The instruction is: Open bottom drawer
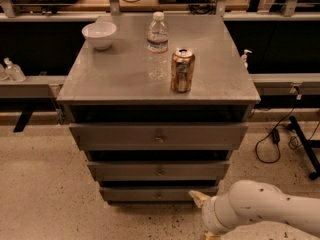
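The bottom drawer is the lowest and narrowest grey front of the cabinet, with a small round knob at its centre; it looks shut. My gripper is low at the bottom edge, just below the drawer's right part. It is open: one tan finger reaches the drawer's lower right corner and the other is mostly cut off by the frame's bottom edge. The white arm stretches away to the right.
On the cabinet top stand a white bowl, a water bottle and a soda can. The middle drawer and top drawer are above. Cables and a black stand leg lie on the floor at right.
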Tool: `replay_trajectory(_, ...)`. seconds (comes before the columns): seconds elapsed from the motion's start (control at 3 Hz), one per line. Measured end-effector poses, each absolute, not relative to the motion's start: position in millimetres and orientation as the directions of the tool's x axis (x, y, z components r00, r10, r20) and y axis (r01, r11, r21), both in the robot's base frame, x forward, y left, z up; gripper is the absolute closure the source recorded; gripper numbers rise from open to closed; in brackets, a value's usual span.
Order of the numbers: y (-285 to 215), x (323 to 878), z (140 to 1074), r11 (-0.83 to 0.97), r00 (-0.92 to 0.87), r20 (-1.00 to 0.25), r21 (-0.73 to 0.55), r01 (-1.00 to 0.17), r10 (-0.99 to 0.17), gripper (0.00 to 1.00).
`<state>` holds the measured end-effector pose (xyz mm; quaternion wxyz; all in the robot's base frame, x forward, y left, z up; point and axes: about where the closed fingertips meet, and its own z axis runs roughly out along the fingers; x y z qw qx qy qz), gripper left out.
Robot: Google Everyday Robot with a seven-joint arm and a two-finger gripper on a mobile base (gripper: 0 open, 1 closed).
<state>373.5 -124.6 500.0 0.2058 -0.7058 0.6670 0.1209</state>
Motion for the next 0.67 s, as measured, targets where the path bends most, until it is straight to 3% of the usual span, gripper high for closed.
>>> replay_trajectory(0.33,-113.2,391.0,490.1,-0.056,0.133,-0.417,-0.193,-0.98,-0.899,0.0)
replay_trajectory(0.67,-128.3,387.1,477.7,-0.028,0.087,-0.401,-0.15,-0.988,-0.912,0.0)
